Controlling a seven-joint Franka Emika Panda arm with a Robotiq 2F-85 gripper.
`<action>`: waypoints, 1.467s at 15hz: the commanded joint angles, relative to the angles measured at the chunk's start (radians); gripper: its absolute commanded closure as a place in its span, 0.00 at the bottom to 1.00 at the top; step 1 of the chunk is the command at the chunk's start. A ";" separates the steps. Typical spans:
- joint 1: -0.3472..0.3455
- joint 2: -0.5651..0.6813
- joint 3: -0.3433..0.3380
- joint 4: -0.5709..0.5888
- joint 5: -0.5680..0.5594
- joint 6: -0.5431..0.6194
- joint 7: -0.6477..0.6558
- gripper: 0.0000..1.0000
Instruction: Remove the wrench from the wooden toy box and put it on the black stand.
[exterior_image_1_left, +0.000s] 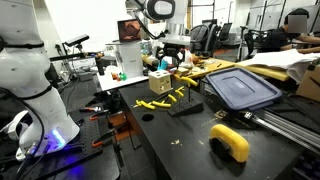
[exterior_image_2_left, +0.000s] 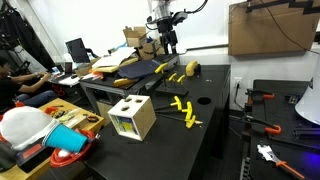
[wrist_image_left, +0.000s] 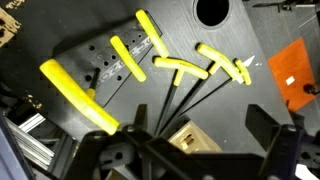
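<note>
Claw (exterior_image_2_left: 166, 47) wide open, holding nothing (fingers well apart), yellow wrenches (wrist_image_left: 80, 97) beneath, wooden toy box (exterior_image_2_left: 132, 117) on table (exterior_image_2_left: 200, 145).

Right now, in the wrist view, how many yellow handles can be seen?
6 yellow handles: a long one lower left, two slanted upper middle, three T-shaped at right. Others may be hidden.

Exterior views look across the black table (exterior_image_1_left: 180, 150) from opposite ends, sharing the wooden toy box (exterior_image_2_left: 132, 118); wrist view looks down closely.
</note>
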 joint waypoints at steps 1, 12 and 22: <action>-0.020 0.036 0.014 0.047 0.032 0.044 0.170 0.00; -0.033 0.046 0.028 0.031 0.008 0.126 0.356 0.00; -0.003 -0.057 -0.002 -0.144 -0.105 0.345 0.788 0.00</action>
